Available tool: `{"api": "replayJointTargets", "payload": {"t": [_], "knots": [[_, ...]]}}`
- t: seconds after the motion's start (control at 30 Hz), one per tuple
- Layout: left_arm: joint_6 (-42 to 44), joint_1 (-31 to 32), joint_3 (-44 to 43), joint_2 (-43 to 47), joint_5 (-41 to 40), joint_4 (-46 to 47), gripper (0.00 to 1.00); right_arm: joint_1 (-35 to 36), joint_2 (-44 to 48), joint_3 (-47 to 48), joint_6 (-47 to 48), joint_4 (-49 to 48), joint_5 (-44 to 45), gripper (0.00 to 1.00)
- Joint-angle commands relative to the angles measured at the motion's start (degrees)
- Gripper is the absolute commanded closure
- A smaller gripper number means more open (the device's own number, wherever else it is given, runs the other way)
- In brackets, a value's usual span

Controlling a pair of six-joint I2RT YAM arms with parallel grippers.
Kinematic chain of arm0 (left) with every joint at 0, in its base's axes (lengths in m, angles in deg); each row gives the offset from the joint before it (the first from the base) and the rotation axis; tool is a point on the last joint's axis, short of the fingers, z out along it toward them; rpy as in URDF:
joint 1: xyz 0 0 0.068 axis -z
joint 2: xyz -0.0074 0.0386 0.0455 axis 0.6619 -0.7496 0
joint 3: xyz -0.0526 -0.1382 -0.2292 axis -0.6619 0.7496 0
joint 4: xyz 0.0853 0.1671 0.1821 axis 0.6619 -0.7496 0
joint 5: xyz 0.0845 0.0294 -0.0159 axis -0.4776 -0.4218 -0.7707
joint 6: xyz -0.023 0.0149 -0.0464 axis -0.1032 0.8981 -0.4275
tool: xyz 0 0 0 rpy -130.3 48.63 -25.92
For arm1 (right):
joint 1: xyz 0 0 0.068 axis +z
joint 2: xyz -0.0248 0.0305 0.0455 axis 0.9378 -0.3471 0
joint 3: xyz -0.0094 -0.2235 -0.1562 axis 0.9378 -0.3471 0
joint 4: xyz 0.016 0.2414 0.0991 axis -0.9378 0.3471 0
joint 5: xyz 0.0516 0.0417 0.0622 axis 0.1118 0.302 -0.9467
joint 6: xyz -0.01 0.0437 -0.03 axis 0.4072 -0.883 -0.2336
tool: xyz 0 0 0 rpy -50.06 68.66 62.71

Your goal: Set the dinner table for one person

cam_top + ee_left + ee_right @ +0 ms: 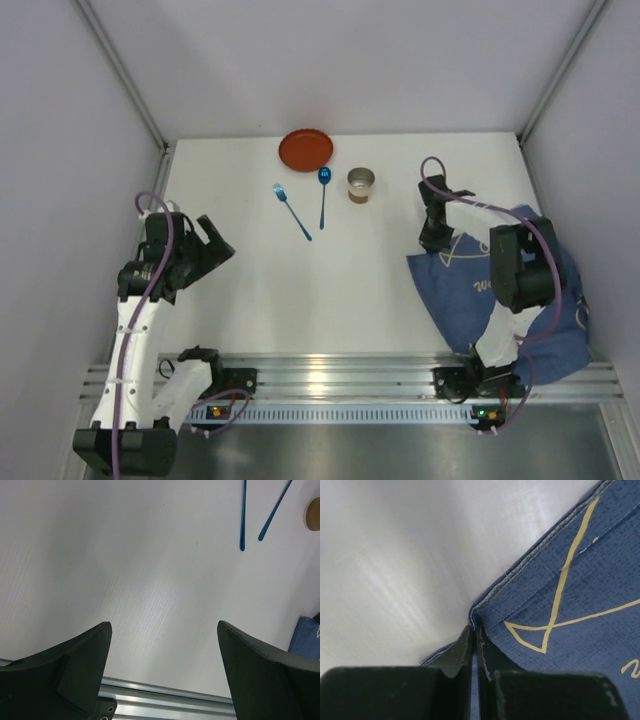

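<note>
Right claw pinched shut on placemat corner hem, left claw wide open, empty: drag low and slow from the worktop right edge toward near-edge middle, or the thin grip likely slips.

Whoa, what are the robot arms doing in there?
The right tool is pinched shut on a corner of the blue placemat, which lies rumpled at the right side of the white table. The left tool is open and holds nothing, over a bare part of the table. A red plate, blue fork, blue spoon and cup sit near the far edge, not yet set out.
</note>
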Motion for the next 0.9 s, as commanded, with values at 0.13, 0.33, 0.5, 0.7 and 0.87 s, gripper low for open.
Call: {"api": "replayJointTargets", "payload": {"t": [0.13, 0.33, 0.5, 0.7, 0.87], "knots": [[2.5, 0.0, -4.9, -3.6, -2.7, 0.3, 0.09, 23.3, -0.5, 6.4, -2.9, 6.3, -4.1, 1.00], [3.3, 0.0, -6.8, -5.4, -3.0, 0.7, 0.09, 42.0, -0.2, 13.8, -0.5, 14.7, -7.9, 1.00], [3.5, 0.1, -5.6, -4.9, -3.5, 1.1, 0.09, 49.0, -4.0, 20.1, 8.0, 23.8, -12.1, 1.00], [3.1, 0.4, -4.3, -5.4, -3.2, 2.1, 0.09, 56.2, -2.3, 19.9, 10.7, 21.6, -15.5, 1.00], [2.9, 0.4, -4.9, -5.2, -3.0, 2.0, 0.09, 57.7, -6.9, 28.4, 14.4, 21.3, -13.8, 1.00]]}}
